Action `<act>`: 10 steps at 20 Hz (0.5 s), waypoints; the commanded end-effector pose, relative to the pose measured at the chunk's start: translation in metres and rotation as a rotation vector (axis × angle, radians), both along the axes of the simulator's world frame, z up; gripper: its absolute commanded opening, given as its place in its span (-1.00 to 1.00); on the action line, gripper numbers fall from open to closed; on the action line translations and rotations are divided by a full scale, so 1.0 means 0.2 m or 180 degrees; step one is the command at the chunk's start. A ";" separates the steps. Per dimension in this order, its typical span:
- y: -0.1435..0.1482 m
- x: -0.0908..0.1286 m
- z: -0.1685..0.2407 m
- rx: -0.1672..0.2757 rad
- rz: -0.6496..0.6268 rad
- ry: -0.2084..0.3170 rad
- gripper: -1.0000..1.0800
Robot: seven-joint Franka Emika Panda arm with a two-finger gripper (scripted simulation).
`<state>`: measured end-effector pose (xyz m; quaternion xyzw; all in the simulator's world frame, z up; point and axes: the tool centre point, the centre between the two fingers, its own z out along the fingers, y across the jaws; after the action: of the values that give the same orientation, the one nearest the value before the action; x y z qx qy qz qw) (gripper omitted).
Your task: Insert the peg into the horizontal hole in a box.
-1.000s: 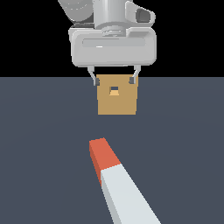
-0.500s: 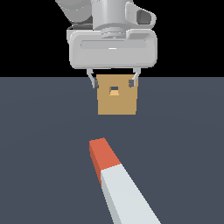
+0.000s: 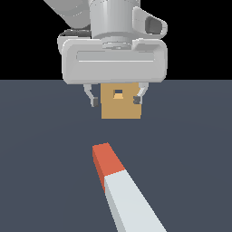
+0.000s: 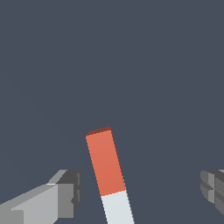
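Observation:
The peg (image 3: 122,190) lies flat on the dark floor, its orange-red end (image 3: 107,160) pointing toward the tan box (image 3: 120,110). The box stands farther back, and its small square hole (image 3: 118,94) faces the camera. My gripper (image 3: 115,99) hangs open and empty in the air, between the camera and the box, fingers (image 3: 94,100) spread about a box width apart. In the wrist view the peg (image 4: 106,168) lies below and between the two fingertips (image 4: 66,194), touching neither. The box is out of the wrist view.
The dark grey floor (image 3: 190,136) spreads around the peg and box. Nothing else stands on it. The hand's grey body (image 3: 114,60) covers the top edge of the box in the exterior view.
The gripper has come lower and looks larger in the exterior view, its fingertips now overlapping the box's face. The peg and the box have not moved.

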<state>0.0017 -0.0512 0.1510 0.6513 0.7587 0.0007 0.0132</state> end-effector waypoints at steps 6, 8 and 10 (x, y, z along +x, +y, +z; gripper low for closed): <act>-0.27 0.00 -0.16 0.0018 0.0304 0.0028 0.92; -0.34 0.01 -0.20 0.0023 0.0388 0.0035 0.92; -0.40 0.02 -0.24 0.0027 0.0464 0.0042 0.92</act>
<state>0.0040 -0.1219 0.1090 0.6025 0.7981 0.0004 0.0062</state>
